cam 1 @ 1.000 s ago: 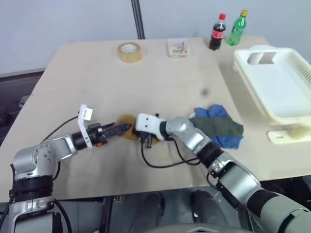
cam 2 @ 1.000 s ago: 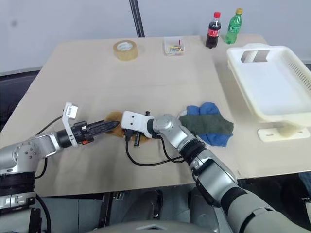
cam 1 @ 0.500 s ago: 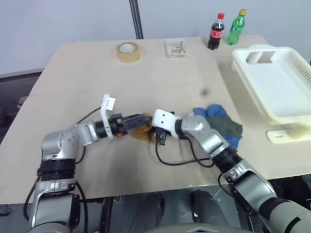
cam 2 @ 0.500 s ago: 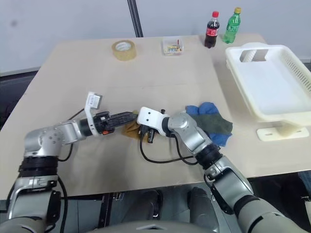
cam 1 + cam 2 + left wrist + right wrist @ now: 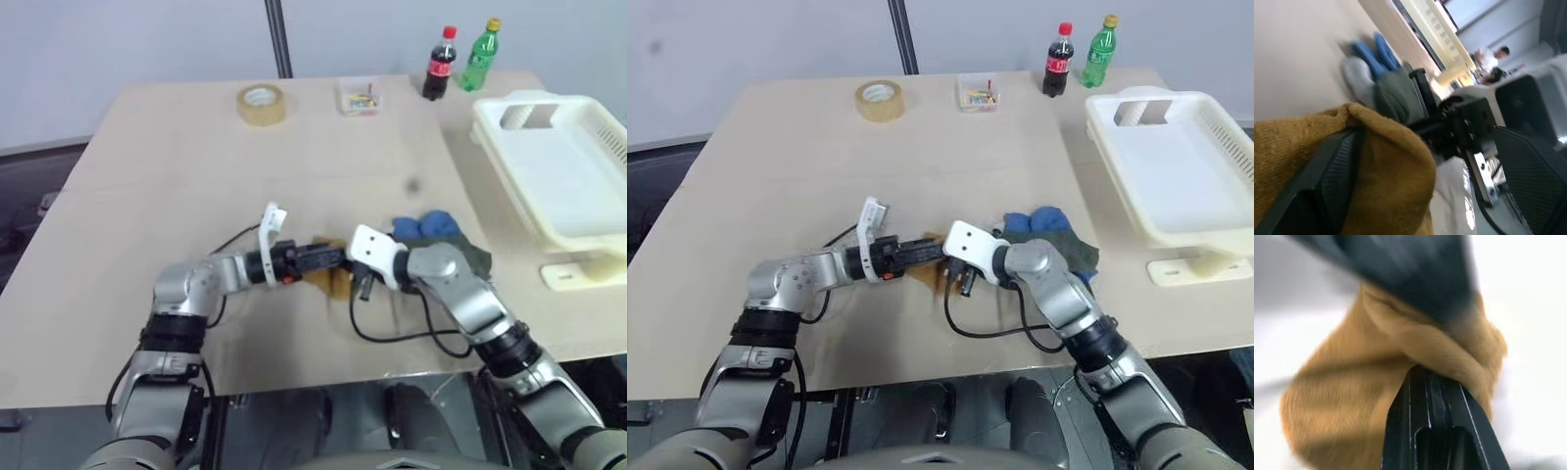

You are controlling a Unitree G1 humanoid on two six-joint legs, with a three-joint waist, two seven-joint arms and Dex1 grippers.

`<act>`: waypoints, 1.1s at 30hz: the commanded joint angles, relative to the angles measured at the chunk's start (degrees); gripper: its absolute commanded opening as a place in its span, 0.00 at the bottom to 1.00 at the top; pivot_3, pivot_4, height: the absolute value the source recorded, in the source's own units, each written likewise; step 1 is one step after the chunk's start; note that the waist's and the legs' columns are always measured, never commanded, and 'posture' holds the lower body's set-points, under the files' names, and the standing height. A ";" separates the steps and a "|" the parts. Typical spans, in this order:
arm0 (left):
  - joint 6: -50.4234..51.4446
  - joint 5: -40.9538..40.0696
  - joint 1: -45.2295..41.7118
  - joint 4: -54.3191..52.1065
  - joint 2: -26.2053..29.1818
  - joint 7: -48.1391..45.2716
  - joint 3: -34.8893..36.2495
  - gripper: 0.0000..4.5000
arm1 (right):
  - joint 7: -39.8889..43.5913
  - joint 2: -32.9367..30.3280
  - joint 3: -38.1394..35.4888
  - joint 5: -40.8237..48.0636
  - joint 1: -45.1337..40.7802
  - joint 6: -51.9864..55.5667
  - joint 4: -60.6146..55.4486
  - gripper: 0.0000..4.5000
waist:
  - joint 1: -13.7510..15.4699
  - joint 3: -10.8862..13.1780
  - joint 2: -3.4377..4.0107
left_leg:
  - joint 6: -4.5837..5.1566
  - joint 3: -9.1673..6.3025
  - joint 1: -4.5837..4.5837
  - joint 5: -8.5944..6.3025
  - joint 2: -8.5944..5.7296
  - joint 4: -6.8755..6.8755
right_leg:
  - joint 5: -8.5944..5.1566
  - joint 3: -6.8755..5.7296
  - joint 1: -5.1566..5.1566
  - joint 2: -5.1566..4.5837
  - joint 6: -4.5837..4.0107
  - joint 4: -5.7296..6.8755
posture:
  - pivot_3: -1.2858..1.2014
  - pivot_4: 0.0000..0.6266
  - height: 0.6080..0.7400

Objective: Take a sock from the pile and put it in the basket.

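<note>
One mustard sock (image 5: 328,279) is off the pile (image 5: 438,245), near the table's (image 5: 176,176) middle. Right gripper (image 5: 345,282) pinches it shut; left gripper (image 5: 331,259), jaws wide, has a finger tucked inside it. Carrying it to the empty white basket (image 5: 558,176) at the right edge remains. Fingertips hide behind the fabric.

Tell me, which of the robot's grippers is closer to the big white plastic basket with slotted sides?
Right. The right gripper, pinching the mustard yellow sock at the table's middle, lies toward the large white plastic basket. The left gripper meets the sock from the left side.
</note>
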 commanded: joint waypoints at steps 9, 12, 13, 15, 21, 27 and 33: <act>-15.71 15.47 5.17 -0.19 -0.98 -0.95 -12.63 1.00 | -2.90 -7.49 -11.87 6.40 10.95 15.20 -20.99 0.71 | 1.42 -0.19 0.12 | 0.18 -0.03 0.08 -0.10 0.00 0.04 | 0.00 -0.08 0.18 -0.05 0.01 -0.09 | 0.52 0.24 1.00; -20.41 17.23 6.87 -1.96 -0.69 -0.17 -11.67 1.00 | -5.79 -5.93 -15.48 8.35 12.09 19.05 -24.34 0.98 | 1.56 -0.30 0.17 | 0.23 -0.07 0.32 -0.13 0.01 0.05 | -0.01 -0.15 0.50 -0.06 0.03 -0.18 | 0.52 0.24 1.00; -22.68 17.66 7.67 -3.77 -0.15 0.03 -10.70 1.00 | -6.78 -4.62 -16.95 9.65 11.91 20.67 -25.33 0.98 | 1.46 -0.30 0.19 | 0.24 -0.06 0.33 -0.13 0.01 0.05 | -0.01 -0.14 0.52 -0.07 0.03 -0.18 | 0.52 0.24 1.00; -27.87 19.33 8.94 -7.16 1.02 0.66 -9.28 1.00 | -8.49 -2.39 -18.54 11.59 10.64 23.20 -26.16 0.98 | 1.24 -0.31 0.20 | 0.24 -0.02 0.36 -0.13 0.06 0.04 | -0.02 -0.07 0.51 -0.07 0.03 -0.18 | 0.52 0.24 1.00; -36.31 21.41 13.22 -17.15 5.66 0.67 -5.83 1.00 | -12.48 3.14 -16.08 14.39 5.94 25.08 -22.86 0.98 | 0.88 -0.26 0.23 | 0.23 0.05 0.40 -0.13 0.29 -0.01 | -0.02 -0.02 0.42 0.00 0.01 -0.15 | 0.52 0.24 1.00; -35.97 19.94 17.08 -24.94 10.01 1.86 -1.48 1.00 | -14.07 5.93 -11.69 15.31 3.72 22.07 -15.74 0.98 | 1.28 -0.23 0.25 | 0.23 0.02 0.16 -0.13 0.11 -0.03 | -0.01 -0.06 0.25 0.00 0.01 -0.22 | 0.52 0.24 1.00; -36.20 19.80 23.21 -29.33 13.41 2.42 2.38 1.00 | -15.00 9.55 -10.16 16.32 0.74 20.57 -7.89 0.98 | 0.81 -0.21 0.27 | 0.24 0.01 0.07 -0.14 0.10 -0.10 | -0.01 -0.06 0.11 0.00 0.01 -0.22 | 0.52 0.24 1.00</act>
